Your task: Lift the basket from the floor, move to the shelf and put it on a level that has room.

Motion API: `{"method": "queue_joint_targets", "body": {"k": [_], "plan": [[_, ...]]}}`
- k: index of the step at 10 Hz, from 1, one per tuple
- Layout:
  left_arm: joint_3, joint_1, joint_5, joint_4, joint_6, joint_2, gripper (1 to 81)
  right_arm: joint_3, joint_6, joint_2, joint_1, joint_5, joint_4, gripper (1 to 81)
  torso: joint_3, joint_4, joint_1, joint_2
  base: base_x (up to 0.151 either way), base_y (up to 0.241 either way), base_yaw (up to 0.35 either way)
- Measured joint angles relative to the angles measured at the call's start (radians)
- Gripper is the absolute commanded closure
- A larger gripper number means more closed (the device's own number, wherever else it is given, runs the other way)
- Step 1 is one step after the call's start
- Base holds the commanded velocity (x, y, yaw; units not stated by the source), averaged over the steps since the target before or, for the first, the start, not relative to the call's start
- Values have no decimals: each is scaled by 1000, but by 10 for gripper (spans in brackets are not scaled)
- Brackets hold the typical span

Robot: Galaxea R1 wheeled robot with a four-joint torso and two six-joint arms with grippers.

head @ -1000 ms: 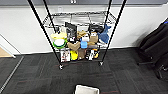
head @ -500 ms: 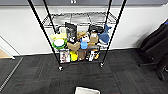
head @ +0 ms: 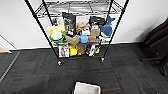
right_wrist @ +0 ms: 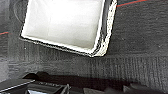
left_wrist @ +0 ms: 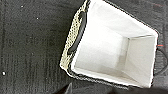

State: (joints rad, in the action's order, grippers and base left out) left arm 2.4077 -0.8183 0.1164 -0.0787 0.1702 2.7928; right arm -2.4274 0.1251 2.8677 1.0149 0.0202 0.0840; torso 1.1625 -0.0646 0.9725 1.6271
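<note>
The basket (head: 87, 88) stands on the dark carpet floor (head: 37, 75), a short way in front of the shelf (head: 75, 32). It is off-white inside, with beige woven sides and a dark rim. Its inside looks empty in the left wrist view, basket (left_wrist: 107, 50), and a dark handle (left_wrist: 79, 32) lies along one side. Dark parts of my left gripper (left_wrist: 67, 88) hang close by one wall. My right gripper (right_wrist: 75, 88) hovers over the floor beside the basket (right_wrist: 65, 22). On the shelf, an upper level (head: 75, 7) of bare wire grid holds nothing.
The shelf's lower tiers are packed with boxes, a green bowl (head: 57, 37), a blue plush shark (head: 107, 27) and a dark bag (head: 68, 21). A black office chair (head: 157, 47) stands at the right. A white wall runs behind, and a doorway strip (head: 5, 47) lies at the left.
</note>
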Motion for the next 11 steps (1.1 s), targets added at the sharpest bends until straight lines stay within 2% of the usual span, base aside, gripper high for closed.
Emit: {"method": "queue_joint_targets", "body": {"k": [3,7,11], "plan": [[15,26,3,1,0,21,10,-10,-1,2,-32,-2,13,10,12,0,59,96,0,0,0],[100,24,16,2,0,63,10,-12,-2,4,-51,-6,16,10,13,0,145,233,0,0,0],[101,25,22,4,0,69,10,-12,-7,11,-74,-31,17,10,13,0,230,368,0,0,0]]}}
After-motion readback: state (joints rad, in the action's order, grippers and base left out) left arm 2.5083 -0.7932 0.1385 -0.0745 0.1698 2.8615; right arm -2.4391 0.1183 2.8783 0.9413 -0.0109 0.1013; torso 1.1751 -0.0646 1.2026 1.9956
